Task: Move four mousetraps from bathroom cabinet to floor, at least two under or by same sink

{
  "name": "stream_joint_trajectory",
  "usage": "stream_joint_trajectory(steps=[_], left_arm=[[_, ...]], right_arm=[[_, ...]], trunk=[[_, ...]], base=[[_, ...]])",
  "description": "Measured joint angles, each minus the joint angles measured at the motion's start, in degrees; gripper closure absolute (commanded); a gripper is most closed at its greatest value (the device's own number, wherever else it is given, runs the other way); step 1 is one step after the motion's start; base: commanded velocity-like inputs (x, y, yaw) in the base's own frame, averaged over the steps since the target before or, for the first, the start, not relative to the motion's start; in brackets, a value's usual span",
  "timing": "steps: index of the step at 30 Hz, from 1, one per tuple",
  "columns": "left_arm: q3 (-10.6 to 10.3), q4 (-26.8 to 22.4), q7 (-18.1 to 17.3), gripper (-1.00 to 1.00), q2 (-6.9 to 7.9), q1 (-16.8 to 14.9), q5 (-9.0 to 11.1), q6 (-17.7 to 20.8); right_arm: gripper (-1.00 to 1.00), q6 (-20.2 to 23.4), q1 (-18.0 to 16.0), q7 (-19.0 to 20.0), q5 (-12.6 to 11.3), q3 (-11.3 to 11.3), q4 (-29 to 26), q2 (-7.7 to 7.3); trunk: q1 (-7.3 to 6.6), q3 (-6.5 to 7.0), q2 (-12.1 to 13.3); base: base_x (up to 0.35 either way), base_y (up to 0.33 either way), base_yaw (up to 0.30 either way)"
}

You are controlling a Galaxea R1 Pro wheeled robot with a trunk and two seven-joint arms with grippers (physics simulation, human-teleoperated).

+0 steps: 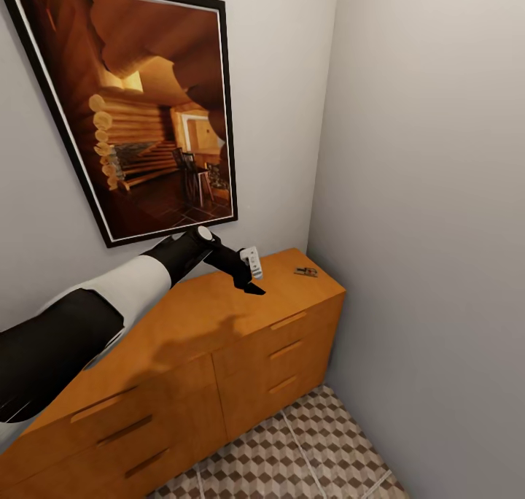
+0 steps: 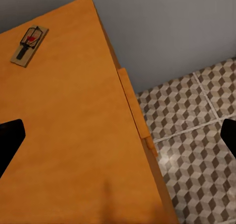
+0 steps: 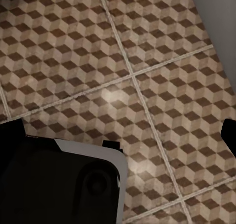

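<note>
Mousetrap [image 1: 306, 271]: one, flat on cabinet [image 1: 219, 316] top, right-centre of head view, near the corner walls. Left tool [image 1: 251, 271]: spread wide, empty, over cabinet top left of trap. Right tool [image 3: 123, 135]: wide, over bathroom floor [image 3: 147, 62].

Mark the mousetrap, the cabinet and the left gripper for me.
mousetrap [image 2: 29, 45], left wrist view: middle of its board.
cabinet [image 1: 211, 313], head view: bare top surface.
left gripper [image 1: 253, 274], head view: between its fingertips, jaws apart.
</note>
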Motion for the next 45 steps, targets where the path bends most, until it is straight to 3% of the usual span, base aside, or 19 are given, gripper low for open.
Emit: stream_joint_trajectory(steps=[13,27,30,31,34,38,45], left_arm=[[-0.18,0.33,-0.02,-1.00,-0.16,0.17,-0.06,0.09],[-0.19,0.34,-0.07,-1.00,-0.19,0.43,-0.05,0.09],[-0.18,0.33,-0.07,-1.00,-0.17,0.57,-0.05,0.09],[-0.19,0.33,-0.03,-1.00,-0.17,0.64,-0.05,0.09],[-0.18,0.33,-0.01,-1.00,-0.17,0.67,-0.05,0.09],[-0.18,0.33,-0.02,-1.00,-0.17,0.70,-0.05,0.09],[-0.18,0.33,0.04,-1.00,-0.18,0.71,-0.05,0.09]], right_arm=[[-1.00,-0.01,0.00,0.00,0.05,0.08,0.00,0.03],[-1.00,0.32,-0.03,-0.03,-0.10,-0.58,0.07,-0.14],[-1.00,0.73,-0.01,-0.13,-0.13,-2.88,2.00,-0.20],[-1.00,1.65,0.00,-0.11,-0.13,-5.19,3.72,-0.22],[-1.00,3.17,0.00,-0.10,-0.13,-7.95,4.90,-0.26],[-1.00,7.41,0.01,-0.03,-0.07,-11.98,5.93,-0.29],[-1.00,9.51,0.00,0.03,0.01,-13.07,6.22,-0.17]], trunk=[[-0.01,-0.01,0.01],[0.00,-0.01,0.00],[0.00,-0.01,0.00],[0.00,-0.01,0.00],[0.00,-0.01,0.00],[0.00,-0.01,0.00],[0.00,-0.01,0.00]], base=[[0.213,-0.030,0.000],[0.021,-0.003,0.000],[0.000,0.000,0.000],[0.000,0.000,0.000],[0.000,0.000,0.000],[0.000,0.000,0.000],[0.001,0.000,0.000]])
